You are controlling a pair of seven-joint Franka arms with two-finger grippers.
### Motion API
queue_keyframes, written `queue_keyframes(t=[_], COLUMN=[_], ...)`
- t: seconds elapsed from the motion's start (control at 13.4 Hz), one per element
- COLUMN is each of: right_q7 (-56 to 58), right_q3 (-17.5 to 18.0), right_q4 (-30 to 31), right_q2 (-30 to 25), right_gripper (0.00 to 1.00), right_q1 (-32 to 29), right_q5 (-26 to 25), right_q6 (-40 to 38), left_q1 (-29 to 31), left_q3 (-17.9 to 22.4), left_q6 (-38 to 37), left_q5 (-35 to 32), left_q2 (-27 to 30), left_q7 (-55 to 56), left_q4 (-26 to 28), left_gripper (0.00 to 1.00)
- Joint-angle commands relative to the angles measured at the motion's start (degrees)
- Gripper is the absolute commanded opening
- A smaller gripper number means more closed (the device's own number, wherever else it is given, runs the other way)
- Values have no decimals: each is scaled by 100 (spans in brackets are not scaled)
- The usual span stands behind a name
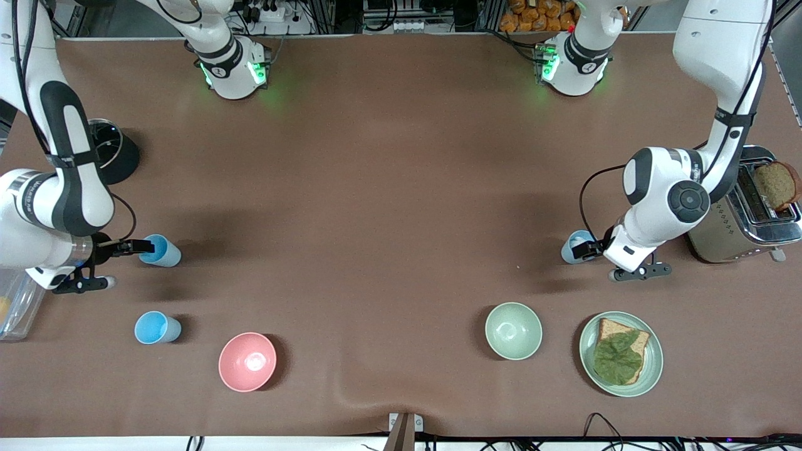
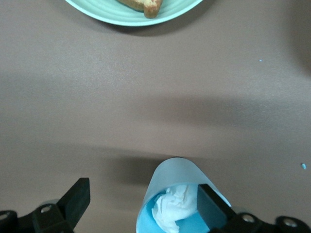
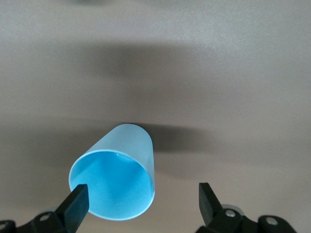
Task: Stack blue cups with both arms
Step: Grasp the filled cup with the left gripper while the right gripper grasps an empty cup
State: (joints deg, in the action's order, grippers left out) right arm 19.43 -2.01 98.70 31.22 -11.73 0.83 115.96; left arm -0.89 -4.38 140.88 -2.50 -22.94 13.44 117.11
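**A:** Where is the right gripper (image 1: 128, 247)?
**B:** At the right arm's end of the table, spread wide and empty. The first blue cup (image 1: 160, 250) stands upright between its fingers, close to one.

**A:** And the left gripper (image 1: 589, 249)?
**B:** Also spread and empty. The second blue cup (image 1: 575, 246) is upright and off-centre at one finger, so I judge it should centre before closing.

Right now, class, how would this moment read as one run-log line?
left gripper: open, one finger over rim of blue cup holding crumpled paper | right gripper: open around empty blue cup | third blue cup: untouched | stack: not started

Left hand (image 1: 586, 249) and right hand (image 1: 139, 246) spread, low.
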Motion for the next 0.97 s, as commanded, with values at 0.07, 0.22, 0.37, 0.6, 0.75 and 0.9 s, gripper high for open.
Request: queue_keyframes(t=[0.07,0.22,0.37,0.6,0.75,0.9], right_q7=[113,113,113,113,148,367], right_q3=[69,78,78,78,87,104], right_q4=[-27,-9,-17,-17,-26,-88], right_q2=[244,340,368,359,280,140], right_gripper=[100,20,0,0,0,0], right_q1=[-110,-154,-128,-92,-57,-57], right_q5=[-83,-56,-56,-56,-56,-56], right_q6=[6,58,94,59,-55,-283], left_q1=[45,45,53,53,1,-8], left_q3=[-19,-28,-28,-28,-28,-54], left_q6=[-8,-8,-8,10,10,27], left_q5=[74,74,74,65,65,126], left_q2=[395,448,457,378,264,184], left_q7=[-263,-341,-447,-500,-509,-500], left_q4=[329,487,567,576,515,471], left_gripper=[100,100,95,68,14,0])
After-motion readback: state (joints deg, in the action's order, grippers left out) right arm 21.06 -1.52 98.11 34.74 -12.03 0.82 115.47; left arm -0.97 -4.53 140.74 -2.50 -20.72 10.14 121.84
